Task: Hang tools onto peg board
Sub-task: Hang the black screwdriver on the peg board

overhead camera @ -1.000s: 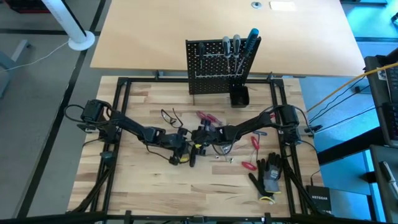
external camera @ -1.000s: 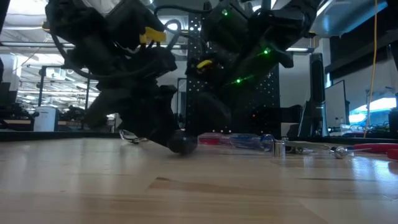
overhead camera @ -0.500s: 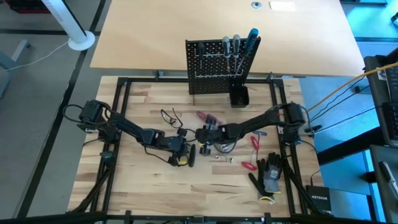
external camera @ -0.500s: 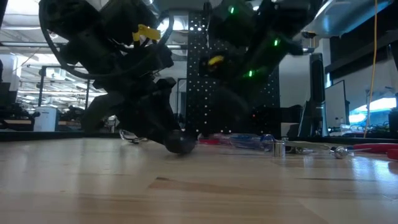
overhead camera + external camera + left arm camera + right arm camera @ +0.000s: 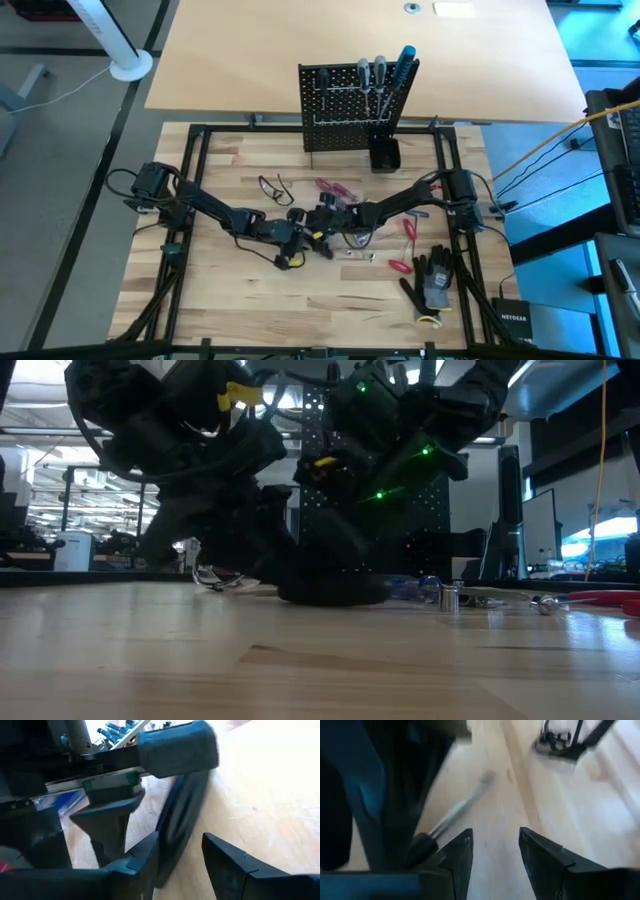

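A screwdriver with a black handle [image 5: 325, 246] and a thin metal shaft [image 5: 462, 802] lies on the table between my two grippers. My left gripper [image 5: 303, 240] is open, with one finger on each side of the handle [image 5: 177, 825]. My right gripper [image 5: 325, 222] is open and empty just beyond it, and the handle [image 5: 420, 846] lies beside the outside of one of its fingers. The black peg board [image 5: 340, 110] stands at the table's far edge with grey-handled and blue-handled screwdrivers [image 5: 385, 75] hanging on it. My left gripper has the black handle between its open fingers. The handle runs close along one finger [image 5: 147, 862] and stands apart from the other [image 5: 230, 867]; I cannot tell whether it touches. The fingers lie along the handle, which rests on the table.
Red-handled tools lie behind the grippers [image 5: 335, 188] and to the right [image 5: 408, 230]. Black gloves [image 5: 432, 282] lie near the right front. A small black cup [image 5: 385, 155] stands by the peg board's foot. A bent wire piece [image 5: 272, 187] and small metal bits [image 5: 360, 255] lie nearby.
The black-handled screwdriver lay on the table by my left gripper with its rounded end toward the front; it has now turned toward the table's right. My right gripper has come slightly nearer to it.
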